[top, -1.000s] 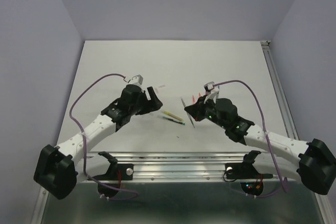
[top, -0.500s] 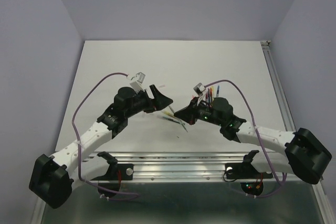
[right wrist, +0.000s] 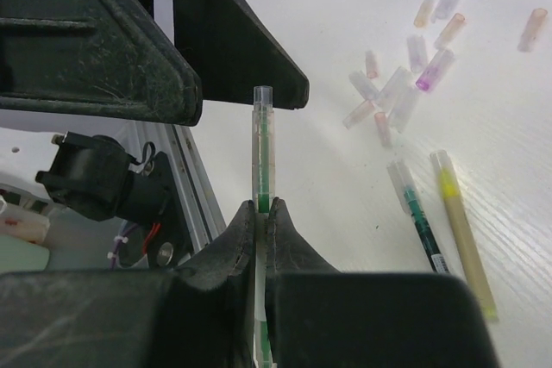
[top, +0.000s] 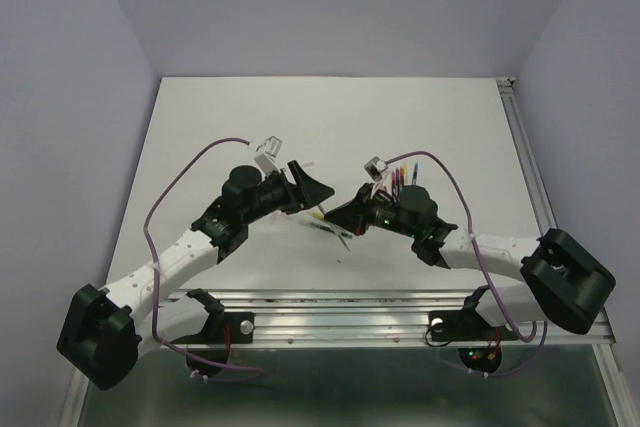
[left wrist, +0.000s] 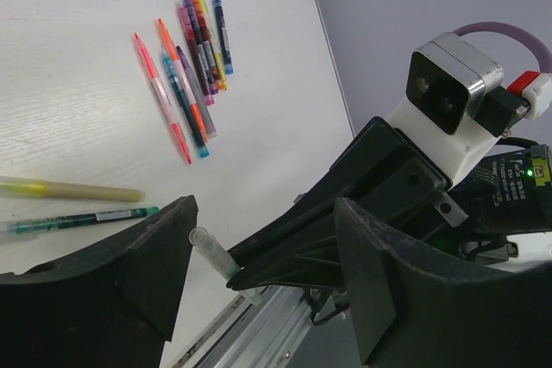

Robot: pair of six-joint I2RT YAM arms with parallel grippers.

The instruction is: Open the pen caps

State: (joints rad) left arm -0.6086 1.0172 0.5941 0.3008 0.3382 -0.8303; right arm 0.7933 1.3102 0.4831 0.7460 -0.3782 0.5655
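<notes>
A green pen [right wrist: 261, 170] is being gripped by the right hand [right wrist: 265, 213], its fingers pressed shut on the barrel. The pen's clear cap [right wrist: 262, 105], still on, is being held above the counter [right wrist: 345, 178]. The left hand [left wrist: 263, 230] is being held wide open and empty, with that cap between its fingers; contact cannot be told. Loose caps [right wrist: 398, 92] are lying scattered on the counter beside two more pens [right wrist: 461, 230].
</notes>
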